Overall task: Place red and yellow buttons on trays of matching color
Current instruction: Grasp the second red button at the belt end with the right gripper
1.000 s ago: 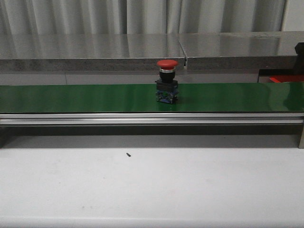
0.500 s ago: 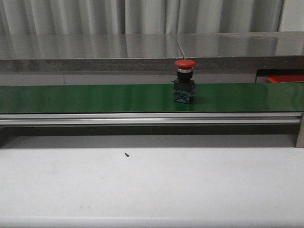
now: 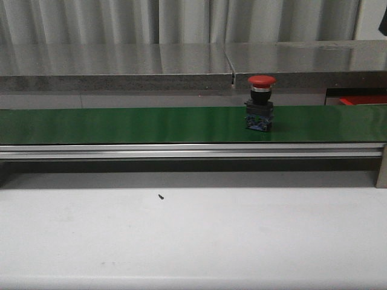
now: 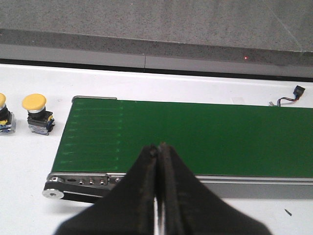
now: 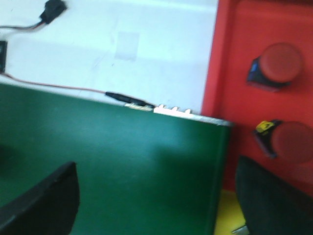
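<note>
The left gripper (image 4: 157,196) has its two dark fingers pressed together with nothing between them, and it hangs over the left end of the green conveyor belt (image 3: 151,124). The right gripper (image 5: 156,205) stands with its jaws spread wide and empty, one black finger (image 5: 41,203) over the belt and the other over the edge beyond the belt's right end.

Under the right gripper lies the red plastic tray (image 5: 264,44), just past the belt's end, with two red-capped buttons (image 5: 276,66) already lying in it; a strip of yellow, probably the yellow tray, shows just beside it. To the left of the belt, on the white table (image 3: 193,235), stands a yellow mushroom-capped push button (image 4: 36,113) on a dark block, with a second one partly cut off beside it.

The red mushroom-capped push button (image 3: 260,103) stands upright on the belt, right of centre in the front view and well apart from both grippers.

The risk is timing. If the belt is running toward the right, a late close would let the button ride off the end or tip over the edge. A close too high, on the rounded cap, could slip or topple it. The right wrist view is blurred, so alignment is hard to judge.
</note>
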